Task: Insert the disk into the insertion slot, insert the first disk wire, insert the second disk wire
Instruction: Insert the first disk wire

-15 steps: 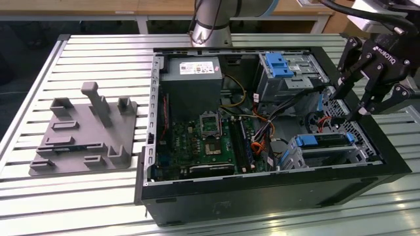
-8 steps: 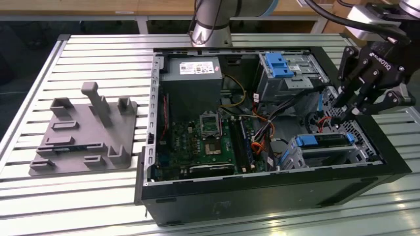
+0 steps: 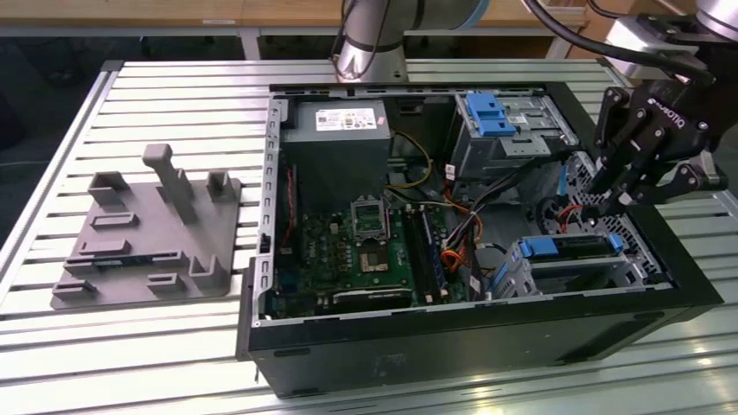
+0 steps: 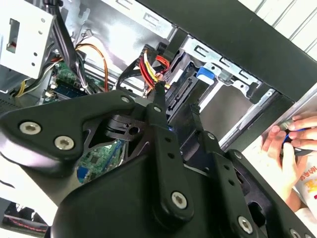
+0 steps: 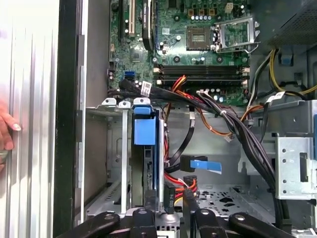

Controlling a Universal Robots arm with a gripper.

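Exterior view: the open case (image 3: 461,341) lies on the slatted table (image 3: 173,95), with a grey fixture (image 3: 150,233) well apart at the exterior view's left. The claw (image 3: 602,206) hangs inside the case at the exterior view's right. It is just above the slot (image 3: 582,275), and the disk (image 3: 568,248) sits in that slot with its blue carrier showing on top. The taller bay (image 3: 499,121) stands behind it, and the motherboard (image 3: 358,251) is in the middle.

Second wrist view: the claw (image 4: 176,99) is low in the case, with the red-yellow wire (image 4: 148,69) right at its tip. The disk's blue tab (image 4: 205,74) peeks out of the slot (image 4: 233,67) beyond. A person's hand (image 4: 287,144) rests outside the case wall.

First wrist view: the disk (image 5: 144,131) is seen edge-on, seated in the slot (image 5: 111,105). The claw (image 5: 168,203) is at the disk's near end. The black plug of the red-yellow wire (image 5: 176,181) is right at its tip, touching or nearly so. Whether the claw is clamped or loose I cannot tell. A blue-tagged cable (image 5: 200,165) hangs just beside the wire. A hand (image 5: 5,134) is at the table's edge.
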